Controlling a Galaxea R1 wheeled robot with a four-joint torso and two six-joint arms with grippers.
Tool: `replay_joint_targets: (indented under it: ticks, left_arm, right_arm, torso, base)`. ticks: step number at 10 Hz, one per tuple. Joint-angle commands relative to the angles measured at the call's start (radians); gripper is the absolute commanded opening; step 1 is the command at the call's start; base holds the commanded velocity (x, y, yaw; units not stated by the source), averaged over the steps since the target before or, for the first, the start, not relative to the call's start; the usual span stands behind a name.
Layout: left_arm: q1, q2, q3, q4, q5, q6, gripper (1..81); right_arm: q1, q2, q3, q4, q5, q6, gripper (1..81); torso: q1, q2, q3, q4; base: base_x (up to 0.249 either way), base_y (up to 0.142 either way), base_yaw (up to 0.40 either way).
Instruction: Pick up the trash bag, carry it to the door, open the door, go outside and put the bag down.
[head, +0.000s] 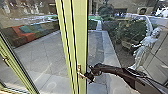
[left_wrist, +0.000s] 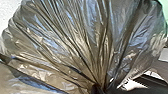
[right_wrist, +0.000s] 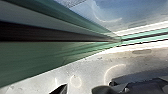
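A paved yard spreads out beyond large panes of glass, its grey slabs carrying patches of light. Between the robot and that yard stands a glazed door with a yellow-green frame; whether it is closed, I cannot tell. A second green upright leans across the left of the head view. The right wrist view looks closely along green framing, with pale, scuffed ground beside it.

Out in the yard, a long seat in orange, teal and brown runs along the left side. Green shrubs grow on the right, and in front of them is a pale robed statue, one arm reaching outward.

The trash bag, dark, shiny and well filled, looms large in the left wrist view. Its folds run together into a tight neck, where the left gripper is clamped on it. The right arm reaches in from the right of the head view, bringing the right gripper up against the metal door handle; I cannot tell whether it is clamped on the handle or only beside it
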Motion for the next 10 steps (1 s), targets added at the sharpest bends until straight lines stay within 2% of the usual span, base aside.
replay_joint_targets:
  ticks: [1,4,10]
  left_arm:
    - [-0.014,-0.013,0.006,-0.014,0.089,-0.005,1.0]
    - [-0.013,-0.007,-0.016,-0.015,0.091,-0.006,1.0]
    - [-0.013,0.002,-0.019,-0.011,0.094,-0.006,1.0]
  right_arm:
    - [0.118,0.065,-0.070,-0.002,0.114,0.069,81.1]
    - [0.077,0.065,-0.076,-0.009,0.149,0.068,81.1]
    - [0.098,0.065,-0.071,-0.012,0.135,0.065,81.1]
  torso:
    - [0.000,0.000,0.000,0.000]
    - [-0.002,-0.001,0.000,0.000]
    - [0.000,-0.001,0.000,0.000]
  base:
    - [0.000,0.000,0.000]
    - [0.000,0.000,0.000]
    - [0.000,0.000,0.000]
